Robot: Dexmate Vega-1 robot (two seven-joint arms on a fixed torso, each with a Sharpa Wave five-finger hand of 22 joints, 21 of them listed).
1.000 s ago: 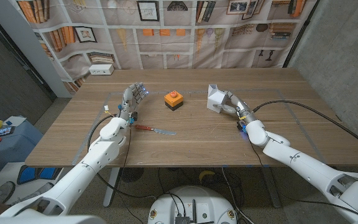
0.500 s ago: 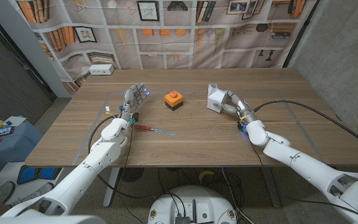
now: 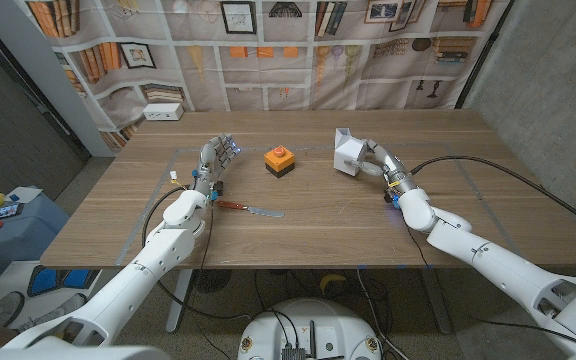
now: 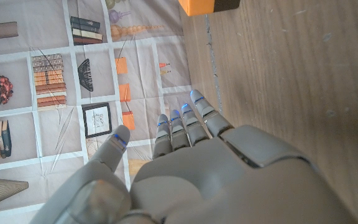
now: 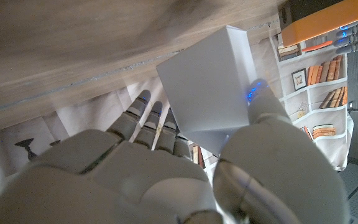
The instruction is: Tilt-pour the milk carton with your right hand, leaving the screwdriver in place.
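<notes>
In the head view the left hand (image 3: 216,160) stands at the left of centre on the wooden table (image 3: 488,210), fingers apart and reaching up, holding nothing; the left wrist view shows the same spread fingers (image 4: 194,121) with the printed backdrop beyond them. Just below it in the frame lies the screwdriver (image 3: 248,208), its reddish handle toward the left hand and its shaft pointing right, long axis running nearly level across the picture. To the right of the left hand, near the middle of the frame, sits an orange and black box (image 3: 280,160) with a red button on top.

Right of centre, the white milk carton (image 3: 347,155) is gripped by the right hand (image 3: 378,163). It leans, its gabled top toward the upper left of the frame. In the right wrist view the thumb presses one face of the carton (image 5: 213,87) and the other fingers wrap the opposite side.

Compared with a second ago, the carton and right hand sit slightly higher in the frame and the carton is tipped a little more; the screwdriver, box and left hand lie as before.

No writing or label can be read on the carton or box.
</notes>
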